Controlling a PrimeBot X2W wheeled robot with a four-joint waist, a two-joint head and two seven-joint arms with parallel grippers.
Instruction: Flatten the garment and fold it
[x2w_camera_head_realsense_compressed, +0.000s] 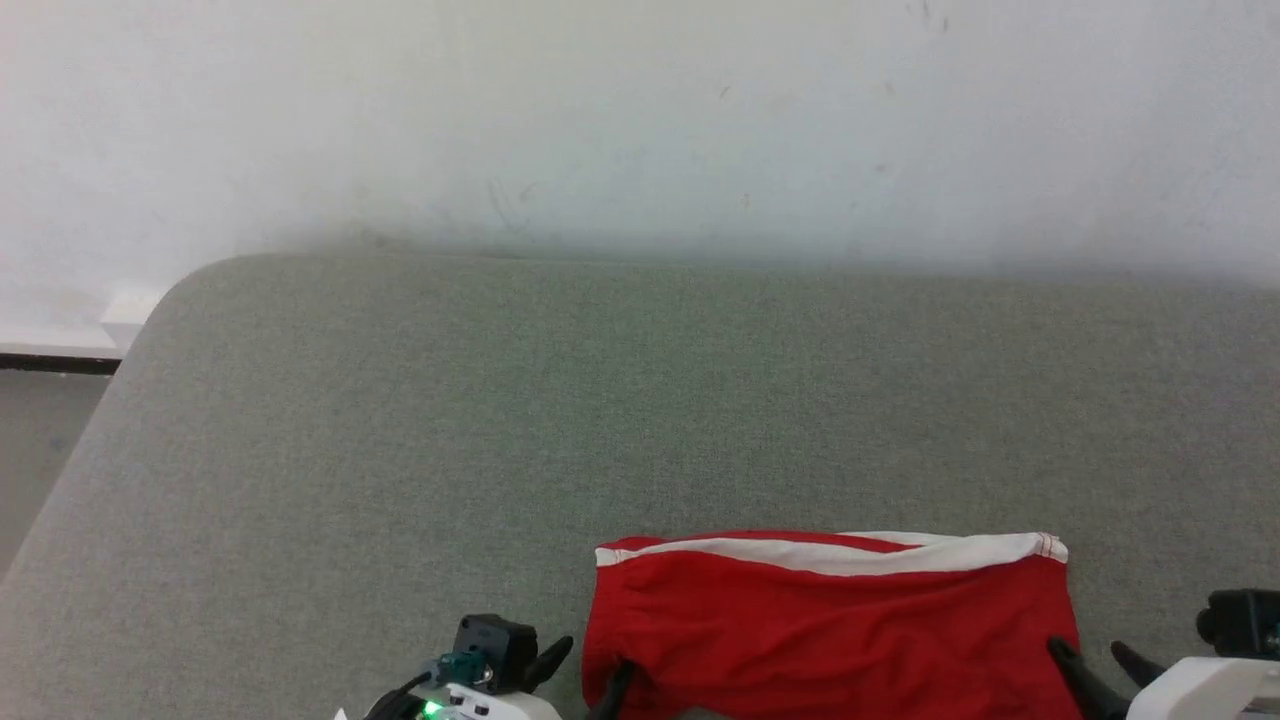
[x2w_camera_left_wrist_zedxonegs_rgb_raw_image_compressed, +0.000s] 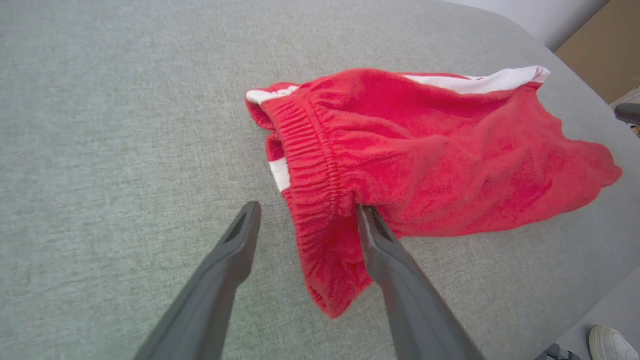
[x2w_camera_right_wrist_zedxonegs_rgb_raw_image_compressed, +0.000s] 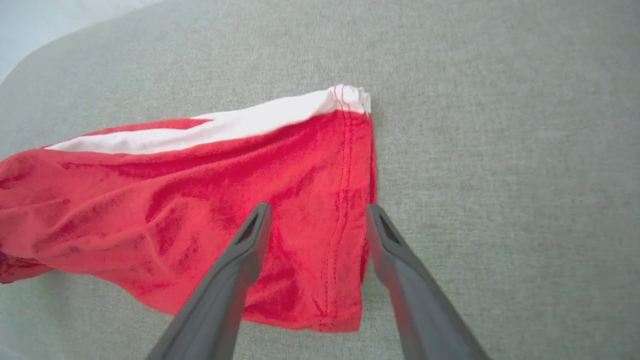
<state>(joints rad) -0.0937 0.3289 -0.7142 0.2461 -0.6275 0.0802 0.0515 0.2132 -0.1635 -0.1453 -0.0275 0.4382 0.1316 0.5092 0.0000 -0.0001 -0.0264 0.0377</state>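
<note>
The garment (x2w_camera_head_realsense_compressed: 830, 630), bright red shorts with a white band along the far edge, lies folded over on the grey fabric table (x2w_camera_head_realsense_compressed: 500, 400) at the near middle-right. My left gripper (x2w_camera_head_realsense_compressed: 588, 668) is open at its left end. In the left wrist view the left gripper (x2w_camera_left_wrist_zedxonegs_rgb_raw_image_compressed: 306, 212) straddles the gathered elastic waistband of the garment (x2w_camera_left_wrist_zedxonegs_rgb_raw_image_compressed: 425, 150), one fingertip (x2w_camera_left_wrist_zedxonegs_rgb_raw_image_compressed: 365, 215) tucked against the fabric. My right gripper (x2w_camera_head_realsense_compressed: 1095, 655) is open at the right end. In the right wrist view the right gripper (x2w_camera_right_wrist_zedxonegs_rgb_raw_image_compressed: 318, 210) stands over the stitched hem of the garment (x2w_camera_right_wrist_zedxonegs_rgb_raw_image_compressed: 175, 200), gripping nothing.
A white wall (x2w_camera_head_realsense_compressed: 640, 120) rises behind the table. The table's rounded far-left corner (x2w_camera_head_realsense_compressed: 190, 280) drops to the floor. A white shoe (x2w_camera_left_wrist_zedxonegs_rgb_raw_image_compressed: 612, 342) and a brown box (x2w_camera_left_wrist_zedxonegs_rgb_raw_image_compressed: 605, 50) show past the table's edge. Bare grey surface stretches left and beyond the shorts.
</note>
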